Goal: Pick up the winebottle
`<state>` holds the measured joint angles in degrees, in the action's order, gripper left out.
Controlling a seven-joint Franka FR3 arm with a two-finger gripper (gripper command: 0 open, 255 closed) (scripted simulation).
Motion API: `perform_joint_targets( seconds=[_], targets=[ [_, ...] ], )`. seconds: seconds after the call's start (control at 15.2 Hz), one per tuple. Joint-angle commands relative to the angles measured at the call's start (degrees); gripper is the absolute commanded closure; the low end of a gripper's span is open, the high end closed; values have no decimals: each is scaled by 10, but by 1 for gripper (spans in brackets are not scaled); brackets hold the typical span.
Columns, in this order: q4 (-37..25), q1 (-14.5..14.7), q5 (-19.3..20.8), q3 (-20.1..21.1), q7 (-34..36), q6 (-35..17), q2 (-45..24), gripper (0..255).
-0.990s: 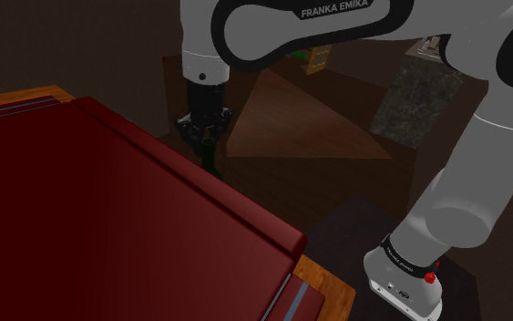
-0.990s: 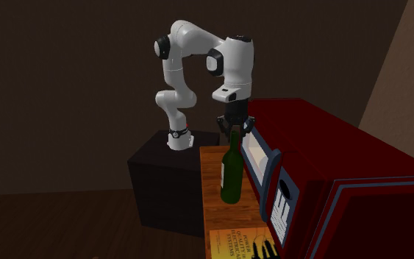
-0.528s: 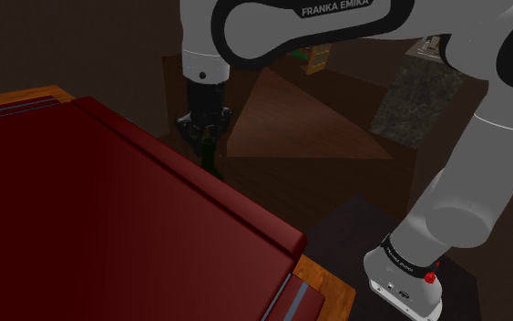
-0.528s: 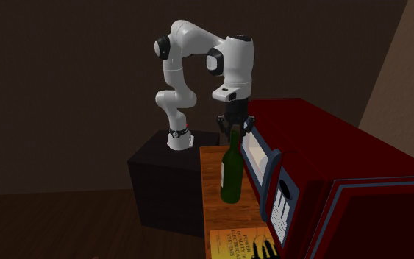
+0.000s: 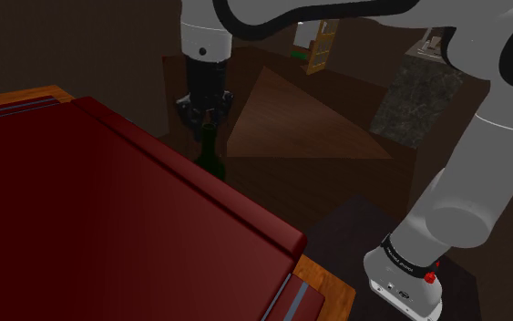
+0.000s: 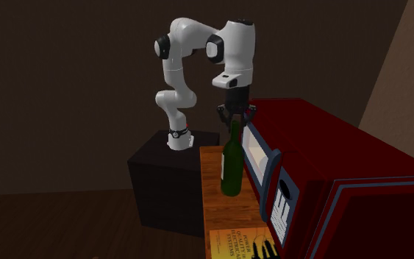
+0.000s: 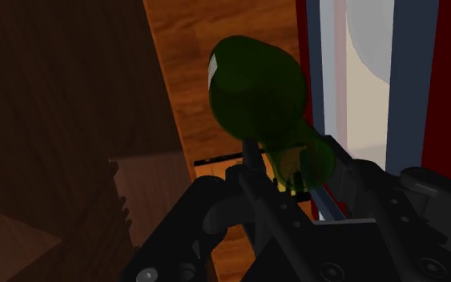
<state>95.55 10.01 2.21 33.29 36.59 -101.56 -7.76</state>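
A dark green wine bottle (image 6: 231, 165) with a pale label hangs upright just above the wooden counter (image 6: 211, 199), beside the red appliance's front. My black gripper (image 6: 234, 116) is shut on the top of its neck. In the shoulder view the gripper (image 5: 205, 114) stands over the bottle's shoulder (image 5: 212, 157), and the red appliance hides the lower body. The wrist view looks down the bottle (image 7: 255, 88) from above, with its neck clasped in the gripper (image 7: 286, 167).
A big red appliance (image 6: 323, 169) with a blue-framed door lines the counter right next to the bottle; its top (image 5: 108, 210) covers much of the shoulder view. A yellow printed sheet (image 6: 234, 241) lies on the counter's near end. The dark stand (image 6: 161, 176) sits behind.
The gripper has risen a little with the bottle in it, so the bottle's base has come up off the counter. More of the bottle now shows in the shoulder view.
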Motion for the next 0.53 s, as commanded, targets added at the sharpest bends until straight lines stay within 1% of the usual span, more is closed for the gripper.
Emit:
perform_joint_targets(
  seconds=[0.0, 0.33, 0.46],
  targets=[
    [-16, 1, 1, 0, 1, 15, -1, 255],
    [-59, 3, 2, 1, 2, 55, -5, 255],
    [-60, 3, 2, 1, 3, 56, -5, 255]
  ],
)
